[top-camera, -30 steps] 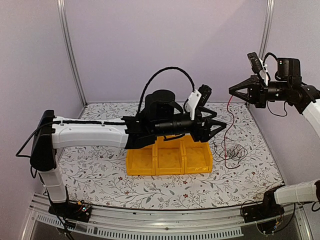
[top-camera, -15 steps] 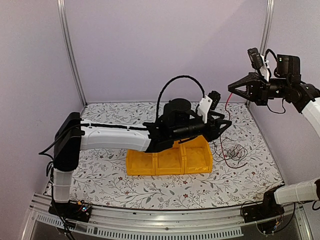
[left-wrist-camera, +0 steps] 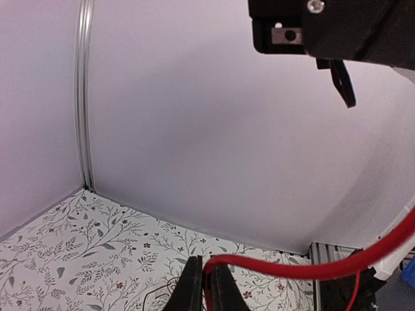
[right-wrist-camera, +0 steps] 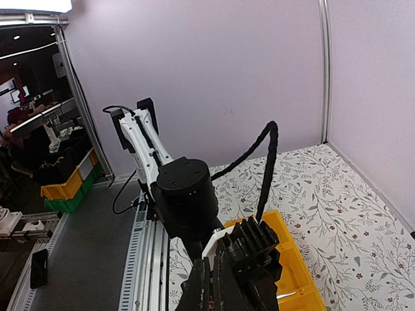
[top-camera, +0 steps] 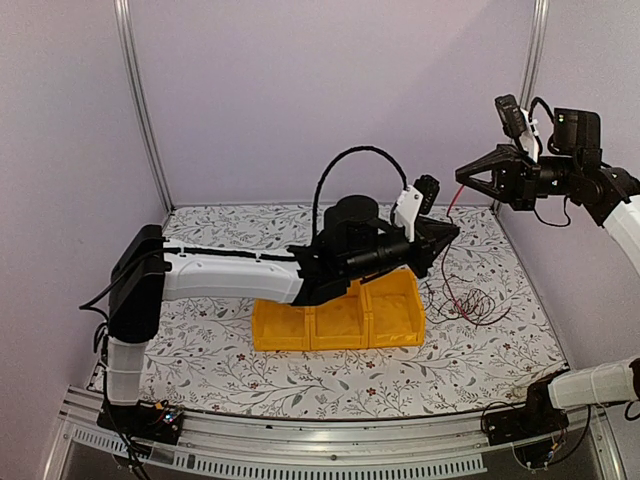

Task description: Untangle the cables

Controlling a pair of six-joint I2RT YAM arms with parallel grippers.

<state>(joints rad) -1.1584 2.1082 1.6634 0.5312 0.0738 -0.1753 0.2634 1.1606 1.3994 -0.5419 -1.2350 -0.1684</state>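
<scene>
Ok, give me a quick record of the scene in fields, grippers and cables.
left gripper: shut on the red cable
right gripper: up high, shut on the same red cable
red cable: spans both grippers, trails down to the cable pile
cable pile: tangled on the table, right of the yellow bin

Left arm reaches across over the three-compartment yellow bin (top-camera: pixel 340 325), with the left gripper (top-camera: pixel 447 233) just past the bin's far-right corner, fingers pinched together on the red cable (top-camera: pixel 453 203). Right gripper (top-camera: pixel 463 180) is held high near the right wall, fingertips meeting at a point with the same red cable hanging from them. The cable slants down-left to the left gripper, then drops to the tangle of cables (top-camera: pixel 475 300), dark and red loops on the floral table (top-camera: pixel 200 340), right of the bin.
</scene>
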